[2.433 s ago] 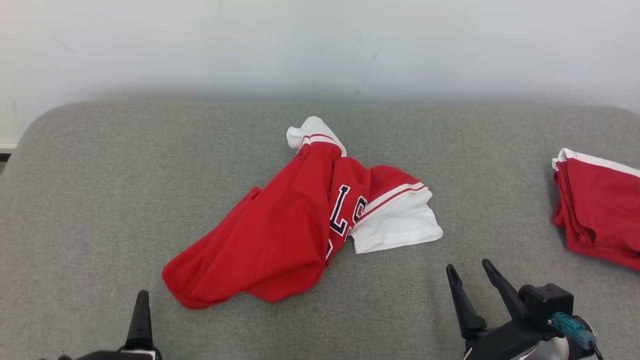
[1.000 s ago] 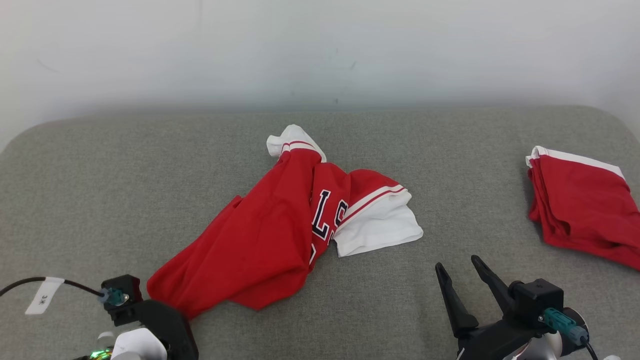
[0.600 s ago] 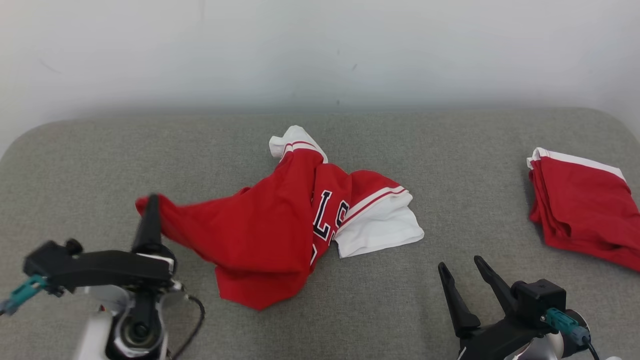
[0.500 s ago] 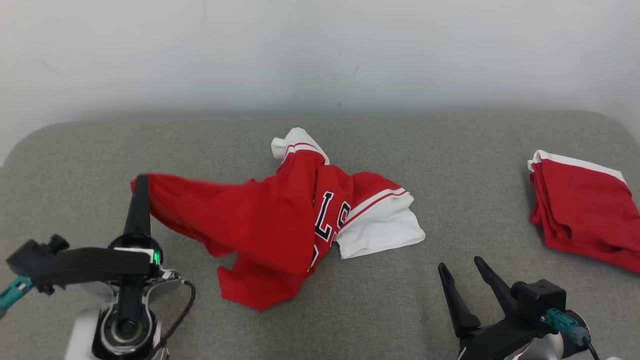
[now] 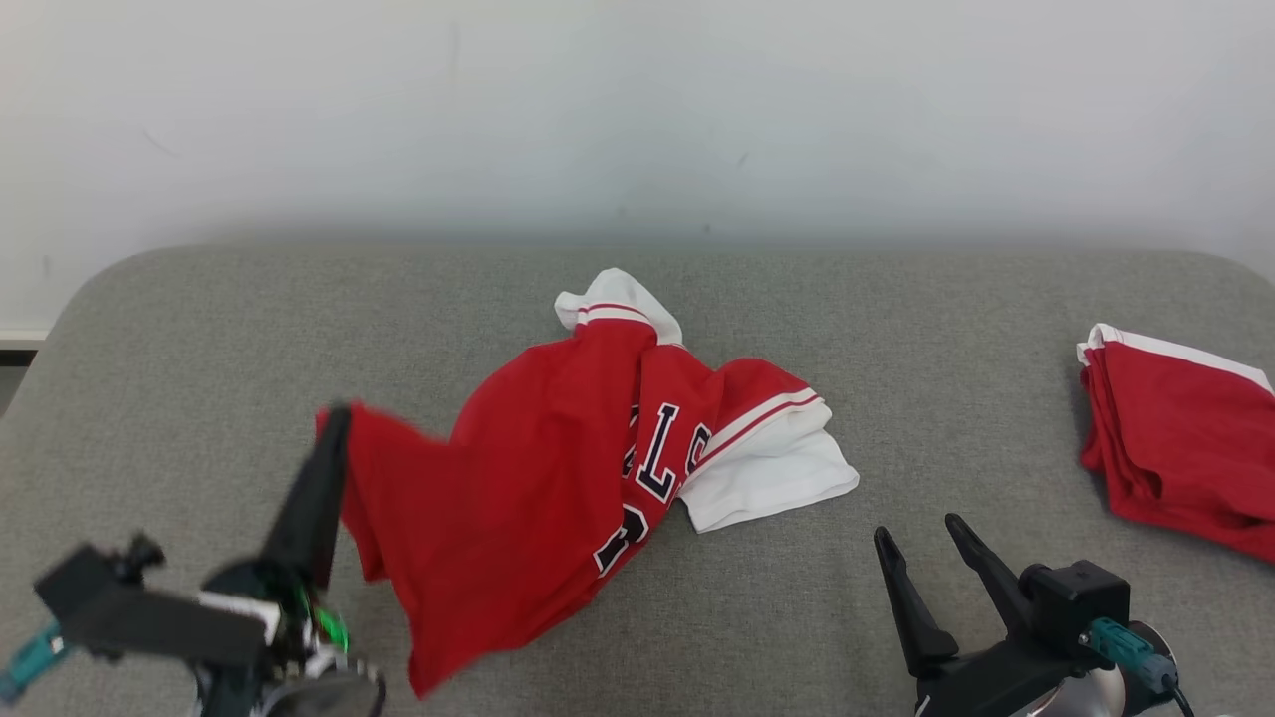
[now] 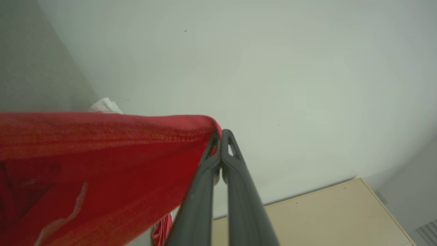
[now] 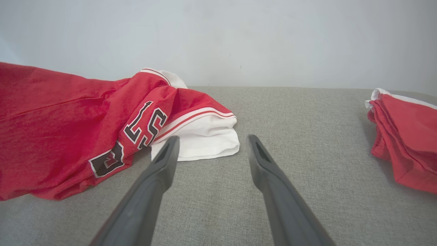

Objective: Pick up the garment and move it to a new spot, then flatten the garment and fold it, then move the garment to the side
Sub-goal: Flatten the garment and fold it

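**Red-and-white fabric jersey [image 5: 518, 498] pinched at one corner by the left gripper [image 5: 337, 413]**

So the left gripper's two long dark fingers are pressed tight together on a red hem corner of the jersey. You can see it clearly in the left wrist view, where the cloth bunches right at the fingertips and drapes away to one side. That corner is held up off the grey fabric-covered desk [image 5: 199, 339], out toward the left front. A loose red flap hangs down beside the gripper.

The rest of the jersey lies crumpled around the middle of the desk. The dark block lettering [image 5: 657, 458] with white outlines runs diagonally across a fold. A white sleeve [image 5: 772, 478] with thin red stripes sticks out to the right, flat on the desk. A second white cuff pokes up at the far end, toward the pale wall [image 5: 637, 100].

The right gripper [image 5: 917, 528] sits low at the front right with its fingers spread wide. It's holding nothing and is clear of the jersey, though its fingers point toward the white sleeve.

Way over at the right edge there's a second red garment with white trim [image 5: 1185, 438], folded into a neat stack, well apart from everything else.
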Controlling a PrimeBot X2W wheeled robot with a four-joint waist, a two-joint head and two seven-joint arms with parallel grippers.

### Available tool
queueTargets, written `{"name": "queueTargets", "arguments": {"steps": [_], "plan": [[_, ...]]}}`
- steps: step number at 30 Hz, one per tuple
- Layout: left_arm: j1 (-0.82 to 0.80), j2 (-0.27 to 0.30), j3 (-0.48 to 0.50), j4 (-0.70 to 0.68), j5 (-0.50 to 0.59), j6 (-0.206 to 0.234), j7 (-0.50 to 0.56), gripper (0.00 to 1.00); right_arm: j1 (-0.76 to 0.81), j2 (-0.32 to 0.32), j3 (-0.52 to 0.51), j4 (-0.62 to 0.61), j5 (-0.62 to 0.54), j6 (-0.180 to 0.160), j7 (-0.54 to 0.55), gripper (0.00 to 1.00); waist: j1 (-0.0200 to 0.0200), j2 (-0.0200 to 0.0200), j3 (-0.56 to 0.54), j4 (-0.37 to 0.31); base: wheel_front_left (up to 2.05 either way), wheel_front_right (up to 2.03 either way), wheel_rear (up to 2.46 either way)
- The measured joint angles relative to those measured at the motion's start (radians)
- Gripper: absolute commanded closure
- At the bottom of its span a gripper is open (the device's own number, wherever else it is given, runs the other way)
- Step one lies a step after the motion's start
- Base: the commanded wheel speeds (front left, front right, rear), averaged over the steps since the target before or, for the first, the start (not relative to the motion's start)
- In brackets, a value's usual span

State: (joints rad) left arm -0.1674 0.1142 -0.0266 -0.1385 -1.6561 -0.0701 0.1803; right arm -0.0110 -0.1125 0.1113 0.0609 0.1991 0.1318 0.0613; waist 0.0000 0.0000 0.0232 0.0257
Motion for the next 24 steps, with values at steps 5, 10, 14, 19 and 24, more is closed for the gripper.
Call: {"name": "queueTargets", "arguments": {"steps": [5, 10, 14, 19, 24], "plan": [[0.164, 0.041, 0.015, 0.025, 0.072, 0.053, -0.037, 1.0, 0.015, -0.004, -0.019, -0.002, 0.001, 0.0, -0.001, 0.0, 0.0, 0.0, 0.01, 0.001, 0.0, 0.0, 0.0], [0.162, 0.075, 0.054, 0.134, 0.213, 0.101, -0.161, 1.0, 0.015, -0.01, -0.027, -0.013, -0.005, 0.0, 0.002, 0.0, 0.0, -0.0001, 0.018, 0.024, 0.0, 0.0, 0.0], [0.09, 0.091, -0.008, 0.243, 0.338, 0.139, -0.197, 0.53, -0.011, -0.021, 0.011, -0.013, -0.006, 0.0, 0.012, 0.0, 0.0001, 0.0001, 0.023, 0.04, 0.0, 0.0, 0.0], [0.056, 0.12, -0.033, 0.352, 0.502, 0.244, -0.316, 0.0, -0.095, -0.067, 0.062, -0.014, 0.003, 0.0, 0.045, 0.0, 0.0, 0.0, 0.024, 0.05, 0.0, 0.0, 0.0], [0.052, 0.125, -0.058, 0.369, 0.588, 0.232, -0.396, 0.0, -0.24, -0.126, 0.124, 0.014, 0.039, 0.0, 0.138, 0.0, 0.0, 0.0, 0.026, 0.074, 0.0, 0.0, 0.0]]}}
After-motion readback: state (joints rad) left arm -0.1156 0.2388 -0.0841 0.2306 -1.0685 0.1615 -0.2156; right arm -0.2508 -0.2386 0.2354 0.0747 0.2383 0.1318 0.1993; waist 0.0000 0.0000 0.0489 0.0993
